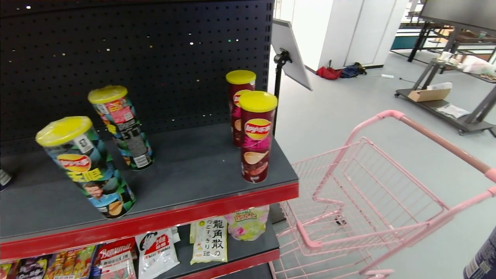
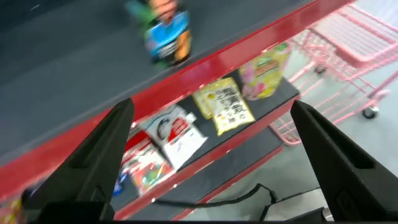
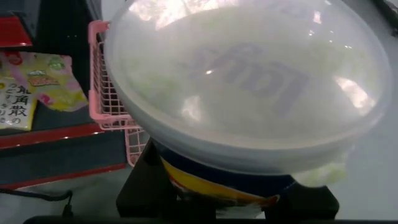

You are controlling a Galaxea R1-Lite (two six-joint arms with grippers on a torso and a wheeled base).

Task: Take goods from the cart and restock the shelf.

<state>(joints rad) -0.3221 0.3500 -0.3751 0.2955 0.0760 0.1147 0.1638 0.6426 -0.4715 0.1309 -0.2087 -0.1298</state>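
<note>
A chip can with a clear plastic lid (image 3: 249, 81) and a dark blue and yellow body sits close in the right wrist view, with my right gripper (image 3: 224, 199) shut on it. Its blue body (image 1: 482, 257) pokes into the head view's bottom right corner, beside the pink cart (image 1: 387, 201), whose basket holds no goods. On the grey top shelf (image 1: 186, 170) stand two green cans (image 1: 87, 164) (image 1: 122, 126) at the left and two dark red cans (image 1: 256, 135) (image 1: 236, 104) at the right. My left gripper (image 2: 211, 109) is open and holds nothing, in front of the shelf's red edge (image 2: 205, 65).
The lower shelf (image 1: 240, 248) holds snack bags (image 1: 209, 240), also seen as bags (image 2: 227, 109) in the left wrist view. A black pegboard (image 1: 135, 58) backs the top shelf. A board on a stand (image 1: 290, 54) is right of the shelf. Open floor lies beyond the cart.
</note>
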